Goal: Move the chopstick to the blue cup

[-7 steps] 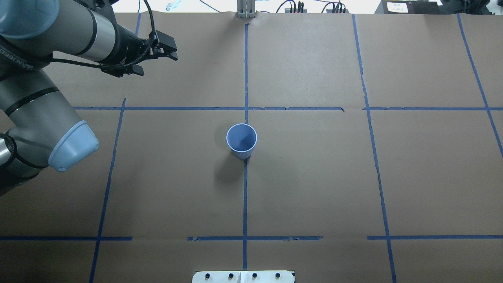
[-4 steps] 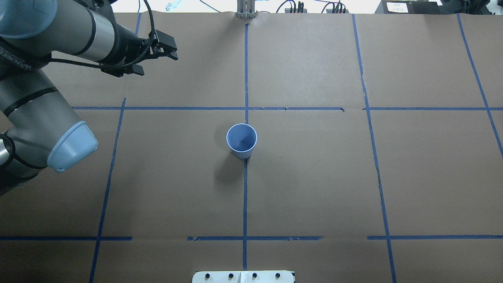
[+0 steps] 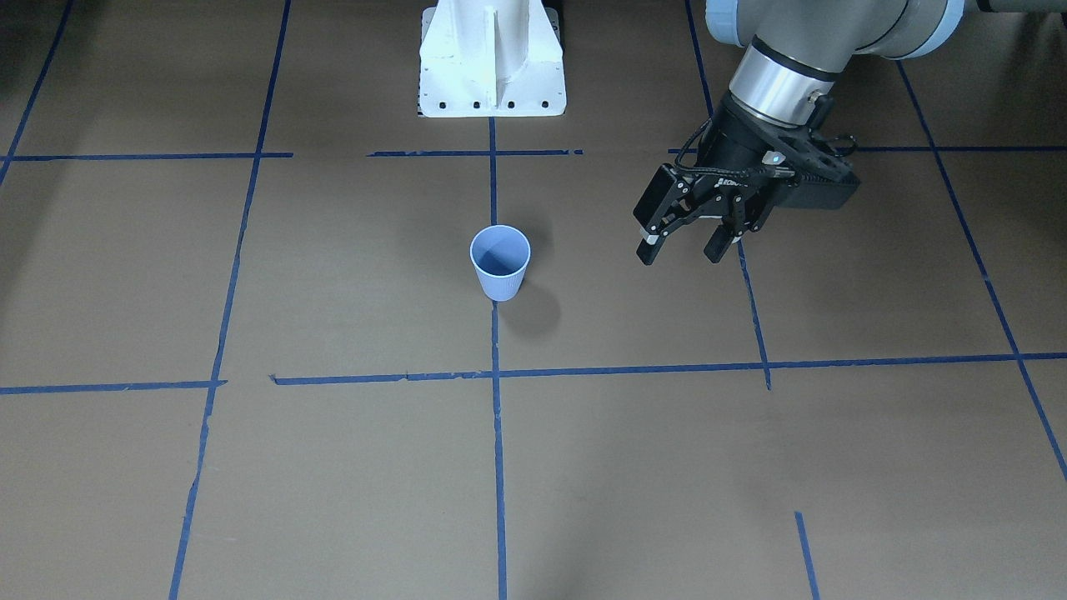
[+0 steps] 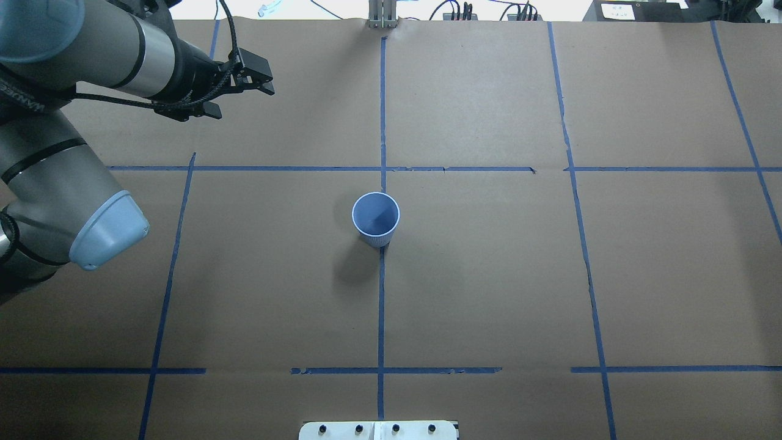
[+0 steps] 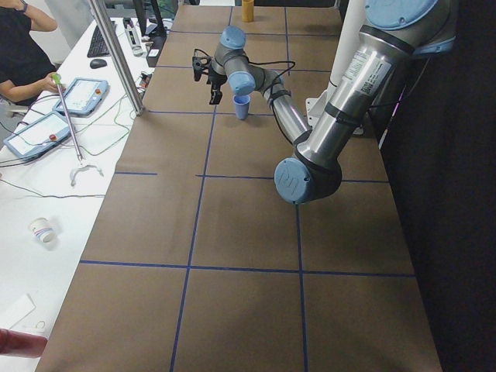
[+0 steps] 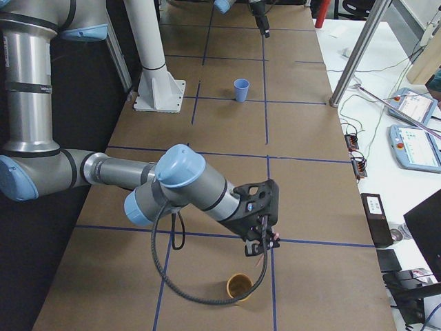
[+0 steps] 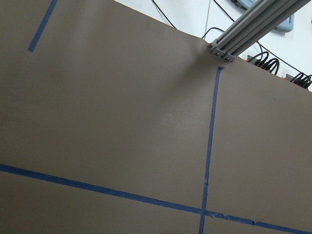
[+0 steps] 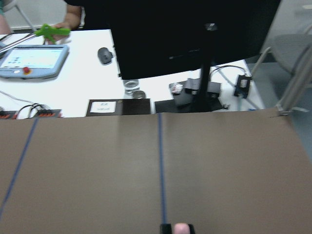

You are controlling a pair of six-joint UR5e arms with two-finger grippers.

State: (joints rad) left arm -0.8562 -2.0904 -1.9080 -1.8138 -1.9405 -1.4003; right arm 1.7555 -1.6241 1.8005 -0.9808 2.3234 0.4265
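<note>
The blue cup (image 4: 376,217) stands upright on the brown paper at the table's centre, also visible in the front view (image 3: 500,262); nothing shows inside it. My left gripper (image 3: 679,252) hangs open and holds nothing, above the table to the cup's far left (image 4: 244,95). My right gripper (image 6: 262,238) is far from the cup, near the table's right end. In the right wrist view a pale pink chopstick (image 8: 181,228) tip sits pinched between its black fingertips, so it is shut on the chopstick.
A small orange cup (image 6: 239,285) stands on the table just below the right gripper. The white robot base (image 3: 492,58) sits at the near edge. A metal post (image 4: 382,15) rises at the far edge. A person (image 5: 19,54) sits at the side desk.
The left arm has stayed in place, its gripper still open. The blue cup has not moved.
</note>
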